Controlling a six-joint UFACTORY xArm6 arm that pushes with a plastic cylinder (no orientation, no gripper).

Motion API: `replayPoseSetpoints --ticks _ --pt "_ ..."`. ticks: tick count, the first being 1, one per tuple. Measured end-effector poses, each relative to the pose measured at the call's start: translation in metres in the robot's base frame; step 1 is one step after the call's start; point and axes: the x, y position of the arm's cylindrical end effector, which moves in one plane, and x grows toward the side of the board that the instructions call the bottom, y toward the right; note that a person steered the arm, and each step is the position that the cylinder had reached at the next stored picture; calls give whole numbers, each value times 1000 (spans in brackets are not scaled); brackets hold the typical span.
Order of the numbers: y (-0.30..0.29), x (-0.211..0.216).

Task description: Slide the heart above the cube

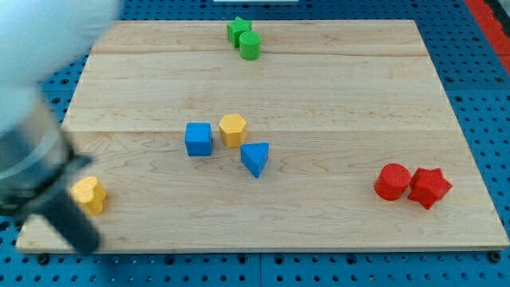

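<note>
Yellow heart (88, 194) btm-left on board (335, 104), blue cube (198, 139) mid, rod blurred, no jaws, tip unclear.

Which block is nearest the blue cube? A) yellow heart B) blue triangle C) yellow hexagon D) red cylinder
C: the yellow hexagon sits just to the right of the blue cube; the yellow heart lies far off at the view's lower left, by the blurred rod, whose tip cannot be made out.

The arm (36, 119) fills the view's left as a blur, cut off by the top and left edges. It covers the counter's (319, 231) top-left corner. My tip cannot be made out. The yellow heart (89, 194) sits partly behind the blurred rod.
</note>
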Motion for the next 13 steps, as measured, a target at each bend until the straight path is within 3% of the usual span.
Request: replayPoseSetpoints --ticks 1,2,3,7,8,9,10,12,13 --pt "-58 -19" --pt "-41 -71" --pt "-17 -81" --pt "-46 -74" --pt "-49 -43" --pt "4 -42" --pt "45 -68" --pt "51 -114" --pt "66 -73"
